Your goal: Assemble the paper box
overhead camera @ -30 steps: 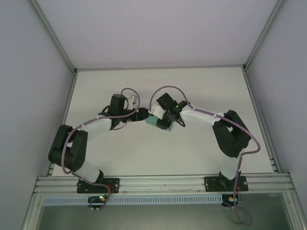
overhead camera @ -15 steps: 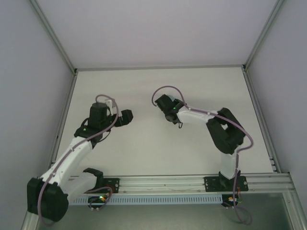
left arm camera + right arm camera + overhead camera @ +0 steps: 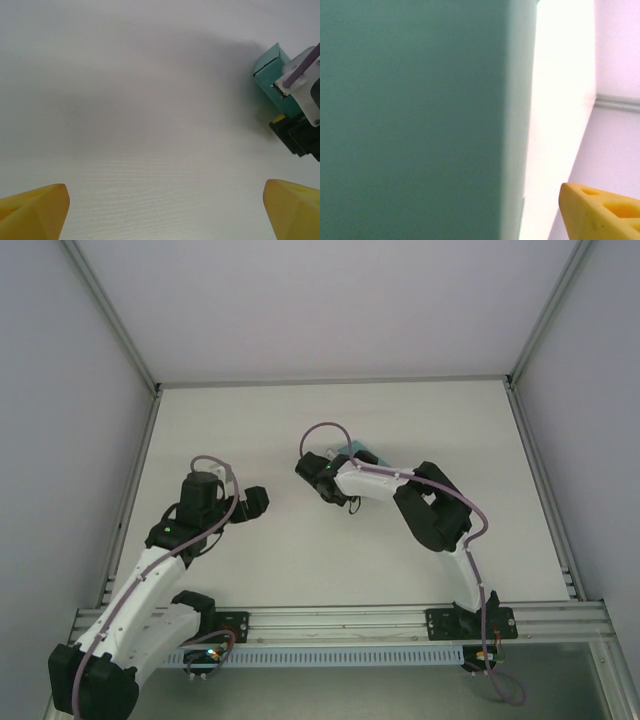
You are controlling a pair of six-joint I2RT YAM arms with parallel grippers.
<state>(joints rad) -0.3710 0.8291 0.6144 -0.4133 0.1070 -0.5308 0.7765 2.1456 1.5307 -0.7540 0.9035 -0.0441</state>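
Paper box [image 3: 360,452] sits on the white table [image 3: 260,420], a little right of the middle, and from above you see just a teal corner of it showing past the right arm's forearm. Pale grey walls [image 3: 330,300] close the table in on three sides, with metal posts in the back corners and a metal rail [image 3: 330,618] along the near edge where both arms are bolted.

From above, the left gripper [image 3: 255,502] hangs over bare table well to the left of the box, and the right gripper [image 3: 320,475] is just beside it. The left wrist camera gives you more: a faint grain in the tabletop, the box standing as a folded shape at the upper right with a purple cable [image 3: 302,67] crossing in front of it, and two yellow fingertips [image 3: 35,215] set far apart with nothing between them.

The right wrist camera puts a flat teal face of the box right up against the lens. A single yellow fingertip [image 3: 600,215] shows at the lower right, apart from the card. That gripper is spread, not gripping.
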